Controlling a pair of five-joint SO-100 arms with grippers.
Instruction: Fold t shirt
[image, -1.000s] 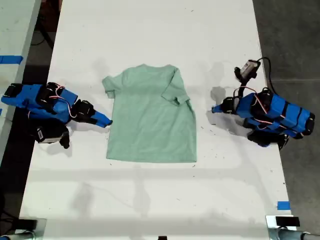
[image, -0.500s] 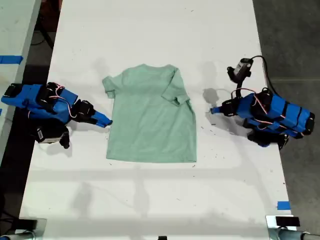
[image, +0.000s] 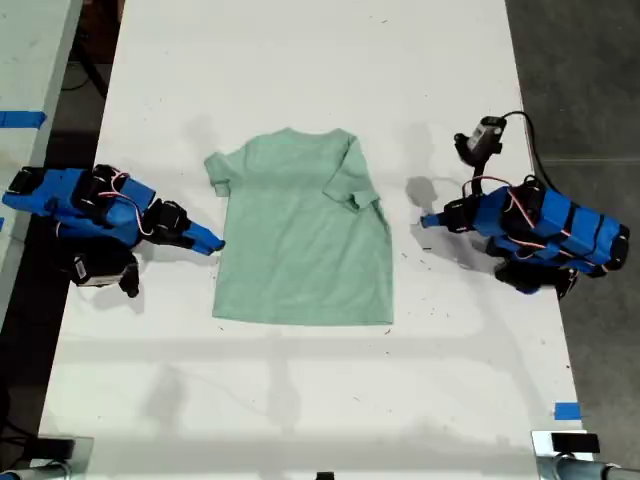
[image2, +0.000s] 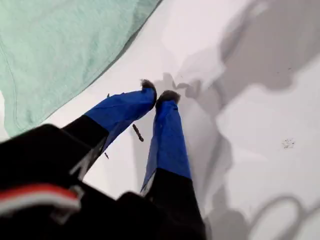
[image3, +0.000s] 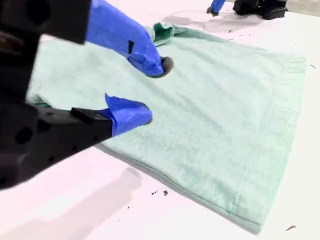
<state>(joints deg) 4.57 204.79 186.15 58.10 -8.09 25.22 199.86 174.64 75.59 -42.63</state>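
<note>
Mint-green t shirt (image: 303, 232) is lying on the white worktop (image: 300, 60); my first gripper (image2: 159, 95) is resting jaws together, my second gripper (image3: 155, 90) jaws apart.

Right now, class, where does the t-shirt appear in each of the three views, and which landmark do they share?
Exterior view: the t-shirt lies flat between the two arms.
First wrist view: only its edge shows, apart from my shut first gripper.
Second wrist view: it fills most of the picture, beneath my open second gripper.
Shared landmark: the white table under it.
</note>
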